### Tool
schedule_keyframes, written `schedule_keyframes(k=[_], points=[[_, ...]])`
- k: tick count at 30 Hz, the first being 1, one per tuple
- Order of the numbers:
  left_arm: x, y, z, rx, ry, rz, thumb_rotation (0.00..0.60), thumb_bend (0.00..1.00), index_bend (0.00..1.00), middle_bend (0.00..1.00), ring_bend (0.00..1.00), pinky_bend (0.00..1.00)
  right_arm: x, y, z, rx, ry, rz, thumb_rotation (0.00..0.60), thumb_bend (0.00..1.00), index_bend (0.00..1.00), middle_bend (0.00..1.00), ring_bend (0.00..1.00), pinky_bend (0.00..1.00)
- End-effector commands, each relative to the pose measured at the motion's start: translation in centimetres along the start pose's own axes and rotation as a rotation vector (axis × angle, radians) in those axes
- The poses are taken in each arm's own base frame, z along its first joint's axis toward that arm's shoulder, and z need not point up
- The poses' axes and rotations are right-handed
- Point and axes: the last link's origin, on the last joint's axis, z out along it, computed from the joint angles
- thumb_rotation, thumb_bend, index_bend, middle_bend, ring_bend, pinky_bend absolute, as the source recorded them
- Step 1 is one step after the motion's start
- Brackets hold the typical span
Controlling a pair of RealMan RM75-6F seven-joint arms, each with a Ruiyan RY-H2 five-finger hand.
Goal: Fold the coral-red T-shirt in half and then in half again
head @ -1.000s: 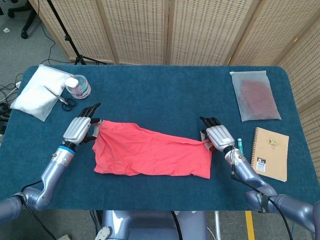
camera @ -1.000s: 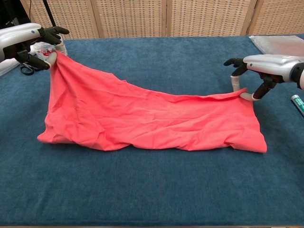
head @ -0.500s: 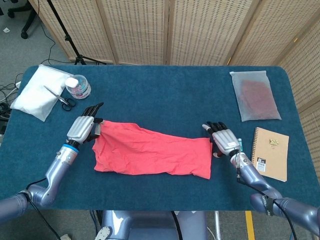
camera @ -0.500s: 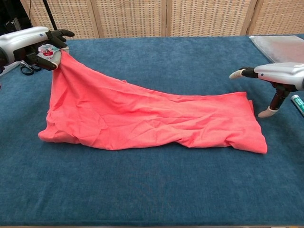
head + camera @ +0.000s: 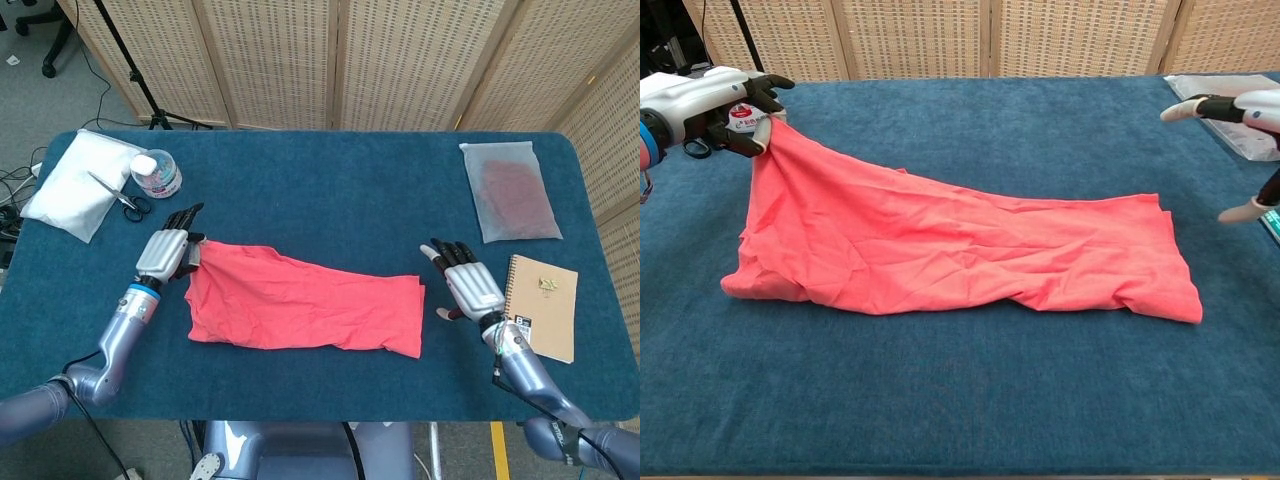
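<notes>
**Right hand off the shirt, left corner held**

Change since the earlier frames: the right hand [image 5: 472, 291] has let go of the shirt's right corner and drawn back toward the desk's right edge; it now hovers released, fingers spread, apart from the cloth. The right corner it held has dropped flat. The left hand [image 5: 166, 254] has barely shifted.

Left to right. Near the far-left corner of the desk [image 5: 320, 180] lie a white cloth bundle [image 5: 72, 182], scissors [image 5: 122, 196] across its near edge, and a small lidded tub [image 5: 157, 172] just beside them. The left hand grasps the far-left corner of the coral-red T-shirt [image 5: 300, 300], pinched and lifted slightly off the surface; in the chest view the fabric rises in a peak to the fingers. Judgement: that corner is kept up to tension or straighten the edge before it is laid down.

The shirt lies as a long band across the near middle of the desk, apparently already doubled once, wrinkled, its right end flat. The second fold looks not yet begun.

Toward the right edge: a green marker [image 5: 480, 291] partly under the right hand, a kraft spiral notebook [image 5: 541, 306], and farther back a frosted bag [image 5: 510, 190] with something dark red inside.

Surface: dark blue felt-like cover. Behind it, woven folding screens [image 5: 400, 60], a tripod leg and grey floor.
</notes>
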Motion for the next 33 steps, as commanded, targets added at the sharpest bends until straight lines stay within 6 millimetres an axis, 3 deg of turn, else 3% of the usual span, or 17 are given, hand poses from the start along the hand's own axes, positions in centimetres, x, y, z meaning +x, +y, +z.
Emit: schedule_keyframes(k=[1, 7, 8, 10, 11, 12, 13, 17, 24, 31, 33], points=[[-0.7, -0.4, 0.9, 0.023, 0.011, -0.004, 0.6, 0.65, 0.73, 0.0, 0.0, 0.0, 0.5, 0.6, -1.7, -0.002, 0.019, 0.025, 0.6, 0.13, 0.0, 0.0, 0.0, 0.0], [-2.1, -0.9, 2.1, 0.052, 0.002, 0.009, 0.6, 0.64, 0.72, 0.0, 0.0, 0.0, 1.1, 1.5, -3.8, -0.008, 0.046, 0.046, 0.6, 0.13, 0.0, 0.0, 0.0, 0.0], [-2.4, -1.0, 2.2, 0.061, -0.002, 0.013, 0.6, 0.63, 0.67, 0.0, 0.0, 0.0, 1.2, 1.6, -4.0, -0.011, 0.052, 0.05, 0.6, 0.13, 0.0, 0.0, 0.0, 0.0], [-2.8, -1.2, 2.4, 0.076, -0.01, 0.016, 0.6, 0.58, 0.41, 0.0, 0.0, 0.0, 1.3, 1.9, -4.4, -0.015, 0.062, 0.055, 0.6, 0.13, 0.0, 0.0, 0.0, 0.0], [-3.0, -1.3, 2.5, 0.083, -0.015, 0.021, 0.6, 0.55, 0.2, 0.0, 0.0, 0.0, 1.3, 2.0, -4.6, -0.018, 0.067, 0.055, 0.6, 0.13, 0.0, 0.0, 0.0, 0.0], [-3.1, -1.3, 2.5, 0.086, -0.015, 0.024, 0.6, 0.51, 0.06, 0.0, 0.0, 0.0, 1.3, 2.2, -4.8, -0.021, 0.069, 0.055, 0.6, 0.13, 0.0, 0.0, 0.0, 0.0], [-3.2, -1.4, 2.6, 0.088, -0.012, 0.028, 0.6, 0.48, 0.01, 0.0, 0.0, 0.0, 1.3, 2.4, -4.9, -0.025, 0.072, 0.055, 0.6, 0.13, 0.0, 0.0, 0.0, 0.0], [-3.4, -1.2, 2.8, 0.086, 0.014, 0.018, 0.6, 0.38, 0.0, 0.0, 0.0, 0.0, 1.2, 2.7, -5.4, -0.032, 0.074, 0.068, 0.6, 0.13, 0.0, 0.0, 0.0, 0.0], [-2.9, -1.0, 2.7, 0.06, 0.036, -0.016, 0.6, 0.37, 0.0, 0.0, 0.0, 0.0, 1.0, 3.1, -6.3, -0.035, 0.085, 0.104, 0.6, 0.13, 0.0, 0.0, 0.0, 0.0], [-0.6, -2.6, 0.0, -0.028, 0.044, 0.013, 0.6, 0.4, 0.0, 0.0, 0.0, 0.0, 1.2, 3.1, -7.2, -0.032, 0.103, 0.124, 0.6, 0.13, 0.0, 0.0, 0.0, 0.0], [0.1, -3.1, -1.2, -0.072, 0.048, 0.008, 0.6, 0.44, 0.07, 0.0, 0.0, 0.0, 1.1, 2.9, -7.5, -0.03, 0.106, 0.126, 0.6, 0.13, 0.0, 0.0, 0.0, 0.0]])
